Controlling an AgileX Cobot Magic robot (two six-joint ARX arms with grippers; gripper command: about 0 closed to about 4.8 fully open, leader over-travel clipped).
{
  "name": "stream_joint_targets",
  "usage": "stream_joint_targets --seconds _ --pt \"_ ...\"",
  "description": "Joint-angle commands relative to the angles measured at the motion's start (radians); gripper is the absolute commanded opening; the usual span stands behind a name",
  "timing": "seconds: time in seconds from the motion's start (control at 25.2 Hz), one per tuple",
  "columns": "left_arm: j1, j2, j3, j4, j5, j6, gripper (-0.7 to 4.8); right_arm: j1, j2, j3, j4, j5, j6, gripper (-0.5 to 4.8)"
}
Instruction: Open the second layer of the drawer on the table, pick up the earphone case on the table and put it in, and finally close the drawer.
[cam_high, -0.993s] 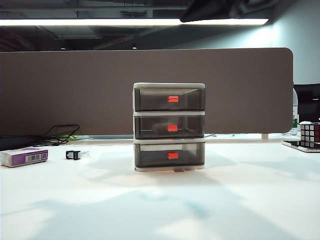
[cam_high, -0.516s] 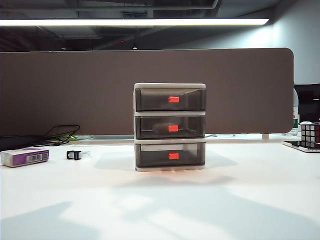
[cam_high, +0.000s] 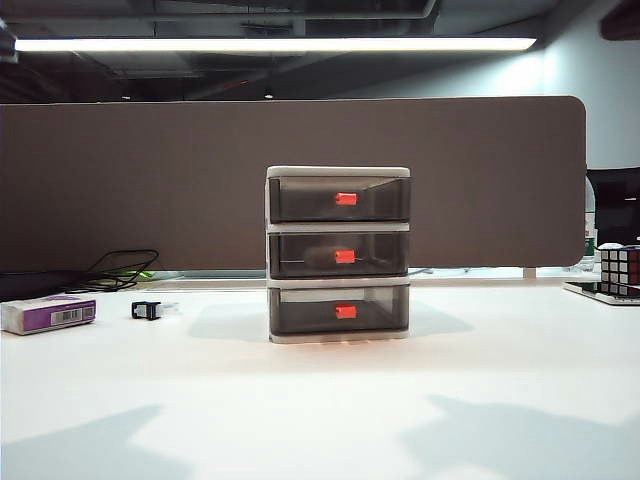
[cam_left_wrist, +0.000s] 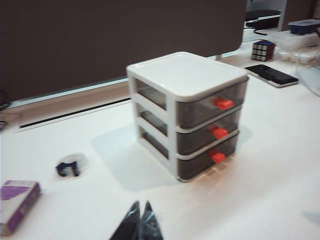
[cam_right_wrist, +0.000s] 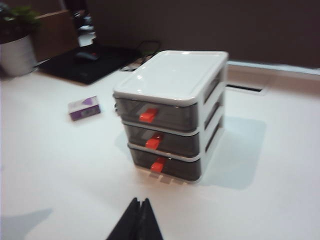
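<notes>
Both the left pincer and right pincer hang clenched and empty, well back from the drawer mid-tabletop, all layers shut; the earphone case perhaps sits inside the second layer.

The exterior cam sits low at table height, looking straight at the front of the drawer from fairly close, with the grey partition right behind it. Both wrist cams hang higher and look down at an angle, the left one catching the drawer's lid and one side, the right one seeing it from the opposite side. All three share that drawer and the white-and-purple box.
</notes>
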Motion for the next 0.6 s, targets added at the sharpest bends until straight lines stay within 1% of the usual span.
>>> stream_joint_targets --seconds 0.04,0.16,0.28,0.32,0.52,0.6 --pt "0.002 -0.001 -0.044 0.095 0.034 0.005 -0.05 0.001 -0.095 -0.042 -0.063 0.064 0.024 -0.05" --pt "0.002 -0.001 -0.082 0.132 0.051 0.006 -0.05 0.0 -0.169 -0.078 -0.112 0.085 0.039 -0.05" --pt "0.002 -0.002 -0.132 0.181 0.087 0.013 -0.05 0.0 -0.241 -0.132 -0.134 0.084 0.043 -0.05" --pt "0.003 -0.002 -0.15 0.195 0.085 0.013 -0.05 0.0 -0.24 -0.148 -0.143 0.083 0.044 -0.05" --pt "0.003 -0.002 -0.192 0.203 0.071 -0.001 -0.06 -0.005 -0.242 -0.216 -0.119 0.084 0.071 -0.05" --pt "0.003 -0.003 -0.226 0.22 0.07 -0.027 -0.05 -0.005 -0.242 -0.269 -0.058 0.075 0.083 -0.05"
